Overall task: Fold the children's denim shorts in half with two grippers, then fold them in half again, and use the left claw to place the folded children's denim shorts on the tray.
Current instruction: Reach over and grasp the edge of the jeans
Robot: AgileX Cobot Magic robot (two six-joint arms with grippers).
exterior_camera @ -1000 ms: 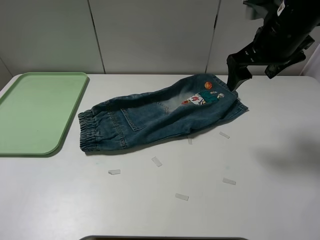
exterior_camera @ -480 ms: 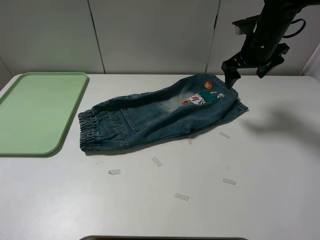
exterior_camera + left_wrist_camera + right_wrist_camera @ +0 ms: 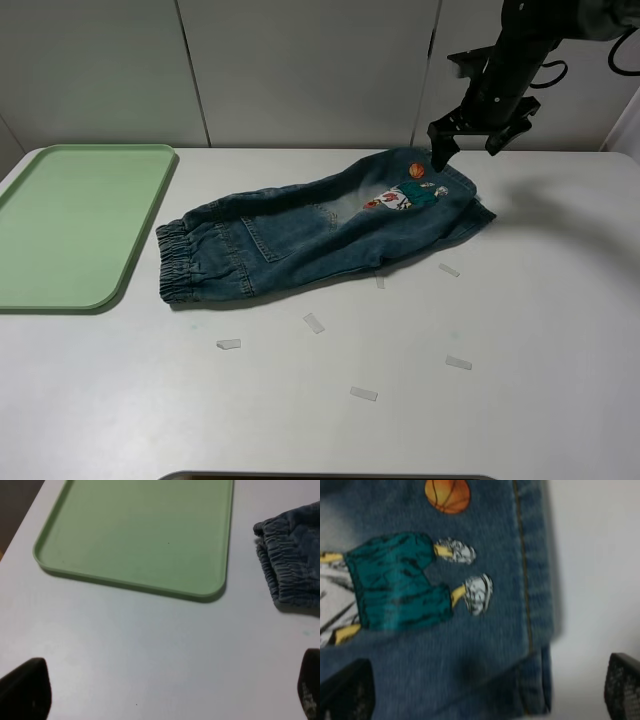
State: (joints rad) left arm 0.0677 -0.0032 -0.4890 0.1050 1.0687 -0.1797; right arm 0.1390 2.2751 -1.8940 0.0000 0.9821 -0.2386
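The children's denim shorts point(image 3: 320, 230) lie flat on the white table, with the elastic waistband point(image 3: 185, 262) at the left and the leg hem at the right. A cartoon patch point(image 3: 410, 195) faces up. My right gripper point(image 3: 466, 148) is open and hovers just above the far hem corner. In the right wrist view its fingertips point(image 3: 345, 690) stand wide apart over the denim point(image 3: 420, 645) and patch point(image 3: 395, 590). My left gripper point(image 3: 167, 695) is open and empty, over bare table near the waistband point(image 3: 295, 565) and the green tray point(image 3: 130, 582). The left claw is out of the high view. The tray point(image 3: 70, 225) sits at the far left.
Several small strips of clear tape point(image 3: 314, 323) lie on the table in front of the shorts, one nearer the front point(image 3: 364, 394). A white panelled wall stands behind the table. A dark edge point(image 3: 330, 476) shows at the table's front.
My right arm has swung left and towards the back, and its open gripper now sits over the far hem corner. The shorts have not moved.
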